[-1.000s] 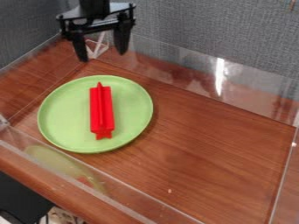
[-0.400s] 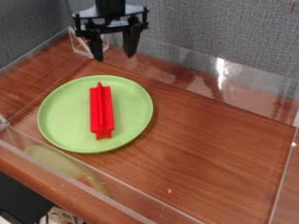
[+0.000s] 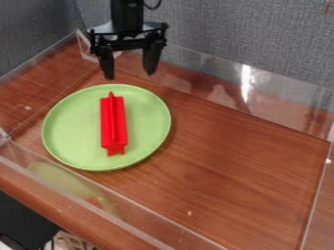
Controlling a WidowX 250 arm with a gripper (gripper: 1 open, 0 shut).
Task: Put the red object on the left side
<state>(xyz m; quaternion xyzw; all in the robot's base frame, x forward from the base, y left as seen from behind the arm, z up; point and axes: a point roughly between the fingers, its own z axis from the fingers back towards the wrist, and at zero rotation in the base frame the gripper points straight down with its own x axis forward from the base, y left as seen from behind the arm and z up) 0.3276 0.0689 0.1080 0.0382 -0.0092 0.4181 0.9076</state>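
Note:
The red object, a long narrow bright-red bar with a raised ridge, lies flat on the round lime-green plate on the left half of the wooden table. My gripper hangs at the back, above and beyond the plate's far rim. Its two dark fingers stand wide apart, open, with nothing between them. It is clear of the bar and touches neither bar nor plate.
Clear plastic walls ring the wooden table on all sides. A grey fabric backdrop stands behind. Bare wood stretches to the right of the plate and in a narrow strip at its left.
The gripper has moved right and downward toward the plate's far rim, staying open. The red bar and plate have not moved.

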